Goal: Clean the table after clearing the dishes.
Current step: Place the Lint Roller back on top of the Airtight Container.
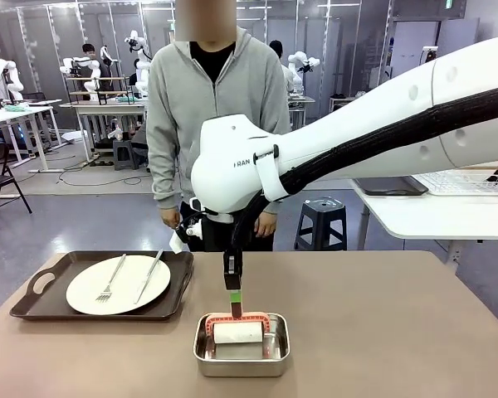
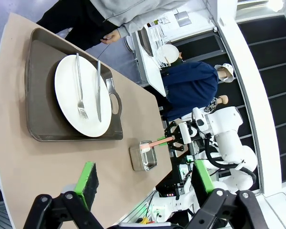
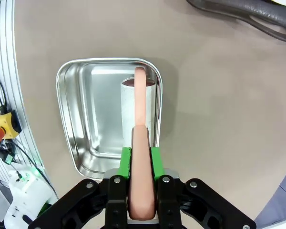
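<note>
One of the dishes, a white plate (image 1: 118, 284) with a fork (image 1: 112, 280) and a knife (image 1: 149, 278), lies on a dark brown tray (image 1: 33, 303) at the left of the tan table (image 1: 382, 332). My right gripper (image 1: 233, 286) is shut on the pink handle (image 3: 140, 143) of a white roller (image 1: 238, 332). The roller lies in a small steel pan (image 1: 241, 365) near the front edge. The right wrist view looks straight down on the right gripper (image 3: 139, 160), the roller (image 3: 133, 109) and the pan (image 3: 86, 114). My left gripper (image 2: 144, 183) hangs open high over the table, off to the side of plate (image 2: 81, 95) and tray (image 2: 38, 95).
A person (image 1: 216, 108) in a grey hoodie stands at the far edge, hands down by the hips. A white-topped table (image 1: 432, 211) and a dark stool (image 1: 322, 220) stand behind at the right. The right half of the tan top is bare.
</note>
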Tool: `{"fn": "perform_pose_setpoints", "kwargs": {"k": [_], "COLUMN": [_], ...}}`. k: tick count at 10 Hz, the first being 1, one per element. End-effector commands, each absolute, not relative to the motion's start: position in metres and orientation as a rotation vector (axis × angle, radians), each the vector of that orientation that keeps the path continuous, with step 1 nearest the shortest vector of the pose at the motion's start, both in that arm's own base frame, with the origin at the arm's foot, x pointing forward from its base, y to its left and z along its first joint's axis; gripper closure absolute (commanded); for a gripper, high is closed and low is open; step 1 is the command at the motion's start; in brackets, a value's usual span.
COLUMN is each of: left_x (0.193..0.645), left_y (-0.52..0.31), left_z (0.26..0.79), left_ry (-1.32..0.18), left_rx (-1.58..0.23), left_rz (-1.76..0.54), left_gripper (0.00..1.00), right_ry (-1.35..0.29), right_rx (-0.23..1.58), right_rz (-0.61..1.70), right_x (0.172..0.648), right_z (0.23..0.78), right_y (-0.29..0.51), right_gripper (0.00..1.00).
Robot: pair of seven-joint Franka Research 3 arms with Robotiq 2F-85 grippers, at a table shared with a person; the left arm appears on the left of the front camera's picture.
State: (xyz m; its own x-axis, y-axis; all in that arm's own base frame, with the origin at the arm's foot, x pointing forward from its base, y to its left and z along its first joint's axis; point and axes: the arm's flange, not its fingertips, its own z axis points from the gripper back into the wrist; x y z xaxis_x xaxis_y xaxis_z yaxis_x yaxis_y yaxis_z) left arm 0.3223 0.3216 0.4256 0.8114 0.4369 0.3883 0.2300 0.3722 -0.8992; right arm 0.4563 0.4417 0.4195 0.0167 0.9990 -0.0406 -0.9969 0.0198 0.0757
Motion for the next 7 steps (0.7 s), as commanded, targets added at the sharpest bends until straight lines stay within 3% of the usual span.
{"fn": "perform_pose_setpoints", "kwargs": {"k": [1, 7], "left_x": [0.320, 0.320], "left_y": [0.323, 0.323], "left_z": [0.427, 0.427], "left_ry": [-0.657, -0.657], "left_rx": [-1.207, -1.207], "left_rz": [0.140, 0.140], "left_gripper": [0.00, 0.00], "right_ry": [0.074, 0.056], "right_rx": [0.029, 0.023], "right_rz": [1.571, 1.558], "right_x": [0.469, 0.470], "right_z": [0.408, 0.390], "right_y": [0.431, 0.422], "right_gripper": [0.80, 0.80]}}
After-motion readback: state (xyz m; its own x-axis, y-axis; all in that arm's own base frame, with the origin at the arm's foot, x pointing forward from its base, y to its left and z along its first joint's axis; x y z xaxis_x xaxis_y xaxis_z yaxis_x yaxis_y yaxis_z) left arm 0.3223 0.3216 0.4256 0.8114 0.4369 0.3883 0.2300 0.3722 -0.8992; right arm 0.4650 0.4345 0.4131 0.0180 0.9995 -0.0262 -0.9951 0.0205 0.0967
